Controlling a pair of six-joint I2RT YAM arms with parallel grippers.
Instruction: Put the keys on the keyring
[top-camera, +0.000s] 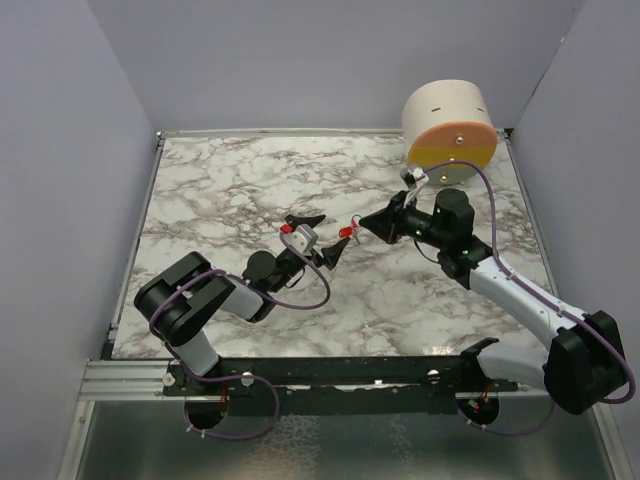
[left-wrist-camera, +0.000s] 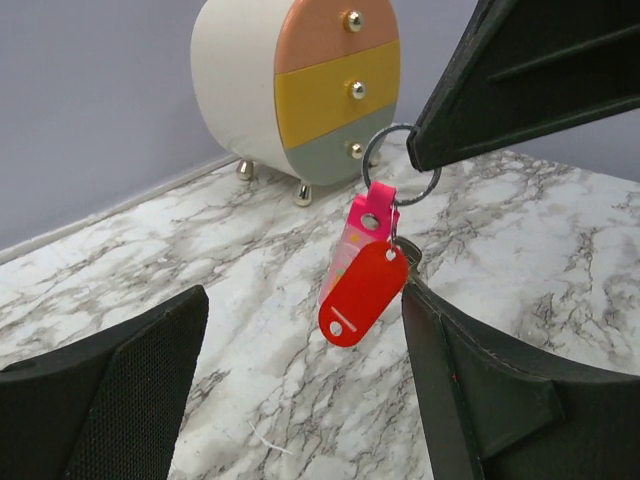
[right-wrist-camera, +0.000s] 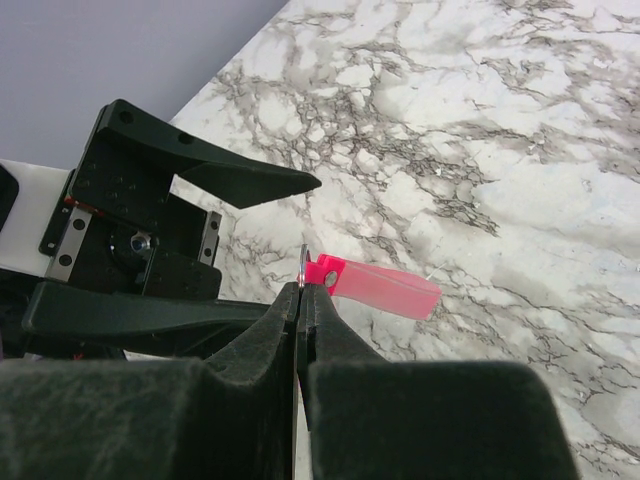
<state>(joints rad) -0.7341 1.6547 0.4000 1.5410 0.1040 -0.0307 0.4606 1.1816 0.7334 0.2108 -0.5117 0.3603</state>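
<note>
Keyring (left-wrist-camera: 378, 202) pinched by right gripper (right-wrist-camera: 298, 296) | key (left-wrist-camera: 362, 296) hanging from it | left gripper (top-camera: 328, 233) spread wide | drawers (left-wrist-camera: 335, 95) closed

You have soft, even light from above in all three views. The white marble-patterned counter (top-camera: 400, 300) reads bright and evenly lit, and shadows under the arms are faint. In your left wrist view the glossy red plastic key tag (left-wrist-camera: 362, 292) and the metal keyring with its pink strap (left-wrist-camera: 374, 212) are sharp, while the black tool fingers (left-wrist-camera: 120, 400) close to the lens go soft.
</note>
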